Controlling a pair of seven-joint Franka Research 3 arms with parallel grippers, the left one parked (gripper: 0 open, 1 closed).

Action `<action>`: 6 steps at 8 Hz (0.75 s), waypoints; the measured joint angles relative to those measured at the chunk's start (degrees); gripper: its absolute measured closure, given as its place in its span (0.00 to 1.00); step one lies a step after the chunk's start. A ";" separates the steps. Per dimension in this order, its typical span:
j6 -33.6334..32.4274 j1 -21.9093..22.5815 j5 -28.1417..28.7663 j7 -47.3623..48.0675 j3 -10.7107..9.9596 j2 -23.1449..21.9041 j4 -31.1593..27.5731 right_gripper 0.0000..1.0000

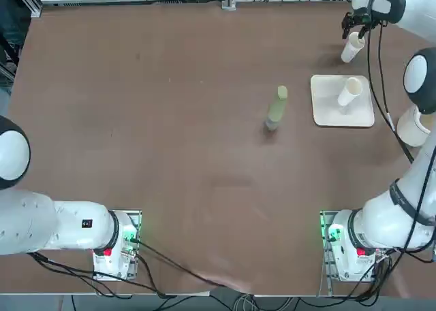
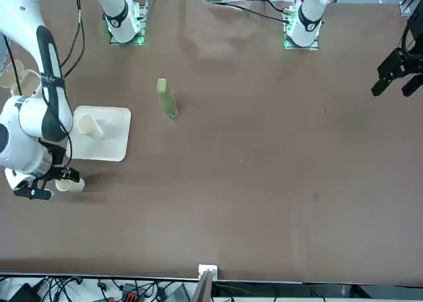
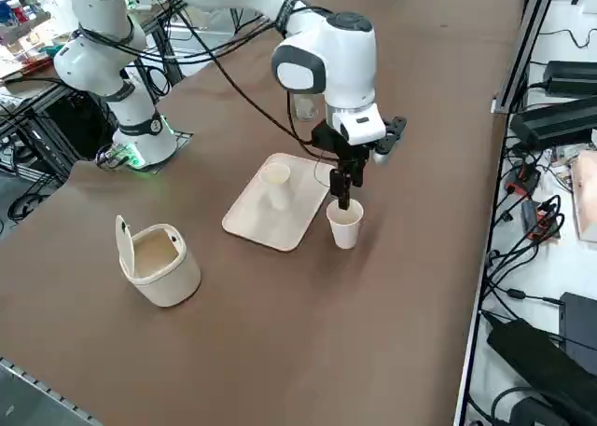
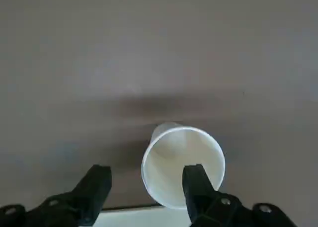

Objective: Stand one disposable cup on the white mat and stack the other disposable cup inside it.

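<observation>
Right gripper (image 4: 146,185) spread wide, one finger inside the cup (image 4: 182,165) beside the white mat (image 3: 275,207)

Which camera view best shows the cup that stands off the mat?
The right wrist view: the cup sits low in it, open mouth up, with one finger of the right gripper inside its rim and one outside. The right side view shows it upright beside the mat. Top and front views show it small under the wrist.
</observation>
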 joint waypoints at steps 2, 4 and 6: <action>0.24 0.00 0.00 -0.04 0.03 1.51 0.29 0.17; 1.83 0.00 0.00 -0.09 0.04 2.96 0.36 0.28; 2.07 -0.01 0.00 -0.25 0.02 3.33 0.43 0.44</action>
